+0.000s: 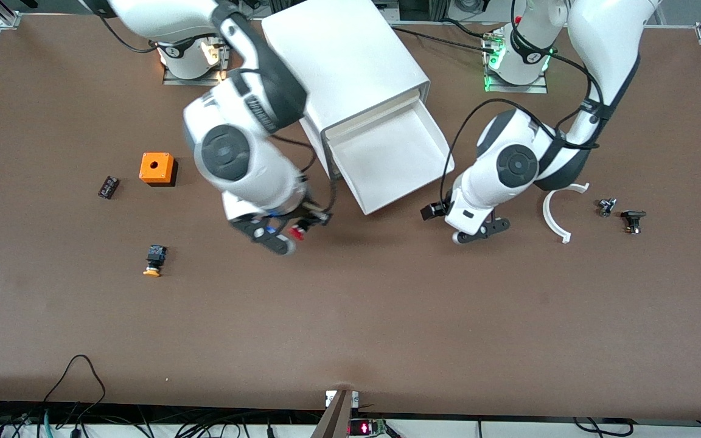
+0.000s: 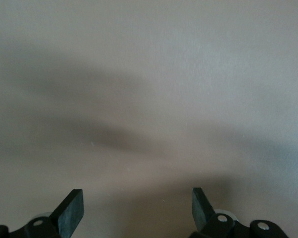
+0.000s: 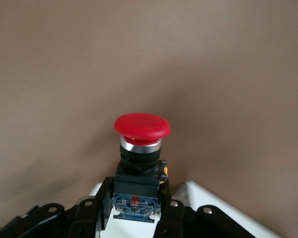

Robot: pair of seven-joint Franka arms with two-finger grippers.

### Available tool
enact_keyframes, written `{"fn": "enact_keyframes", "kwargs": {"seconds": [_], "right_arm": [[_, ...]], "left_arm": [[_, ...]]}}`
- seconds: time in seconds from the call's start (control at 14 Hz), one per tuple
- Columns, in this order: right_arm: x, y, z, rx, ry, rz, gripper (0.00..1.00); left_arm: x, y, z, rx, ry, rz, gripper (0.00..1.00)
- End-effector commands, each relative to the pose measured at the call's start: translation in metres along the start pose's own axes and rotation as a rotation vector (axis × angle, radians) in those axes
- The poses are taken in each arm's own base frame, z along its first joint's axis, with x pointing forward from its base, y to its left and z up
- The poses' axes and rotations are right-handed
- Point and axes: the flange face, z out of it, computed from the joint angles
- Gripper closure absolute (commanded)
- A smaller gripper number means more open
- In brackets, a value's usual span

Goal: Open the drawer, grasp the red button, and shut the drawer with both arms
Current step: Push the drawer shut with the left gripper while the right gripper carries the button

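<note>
The drawer (image 1: 396, 159) stands pulled out of the white cabinet (image 1: 344, 61); its white tray looks bare inside. My right gripper (image 1: 294, 232) is shut on the button (image 1: 296, 232) and holds it over the brown table beside the drawer's front corner. In the right wrist view the fingers (image 3: 102, 198) clamp the button's black body, with the red cap (image 3: 142, 126) pointing away from the gripper (image 3: 137, 191). My left gripper (image 1: 479, 234) is open and empty over the table by the drawer's other front corner. The left wrist view shows its spread fingers (image 2: 72, 207) over bare table.
An orange cube with a hole (image 1: 157, 168), a yellow-capped button (image 1: 154, 260) and a small dark part (image 1: 108, 187) lie toward the right arm's end. A white curved piece (image 1: 554, 214) and two small dark parts (image 1: 633, 220) lie toward the left arm's end.
</note>
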Motion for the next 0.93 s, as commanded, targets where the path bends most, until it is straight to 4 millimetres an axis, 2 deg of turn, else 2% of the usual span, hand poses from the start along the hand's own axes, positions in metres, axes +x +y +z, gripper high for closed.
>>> {"fn": "enact_keyframes", "kwargs": {"seconds": [0.0, 0.14, 0.21, 0.43, 0.57, 0.79, 0.86], "right_arm": [[0.045, 0.048, -0.018, -0.017, -0.057, -0.160, 1.00], [0.076, 0.083, -0.018, -0.037, -0.082, -0.237, 1.00], [0.089, 0.102, -0.014, -0.047, -0.097, -0.274, 1.00], [0.121, 0.149, -0.001, -0.087, -0.110, -0.373, 1.00], [0.159, 0.193, 0.029, -0.108, -0.086, -0.465, 1.00], [0.188, 0.223, 0.079, -0.101, -0.048, -0.516, 1.00], [0.199, 0.236, 0.108, -0.090, -0.051, -0.548, 1.00]], "left_arm": [[-0.028, 0.006, -0.007, 0.002, 0.013, -0.051, 0.02], [-0.052, 0.014, 0.003, 0.017, -0.013, -0.026, 0.02], [-0.056, 0.015, 0.007, 0.021, -0.021, -0.035, 0.02], [-0.093, 0.037, 0.021, 0.025, -0.071, -0.030, 0.02], [-0.120, 0.041, 0.025, 0.096, -0.134, -0.008, 0.01], [-0.141, 0.047, 0.028, 0.122, -0.181, 0.016, 0.01], [-0.150, 0.053, 0.027, 0.106, -0.214, 0.008, 0.01]]}}
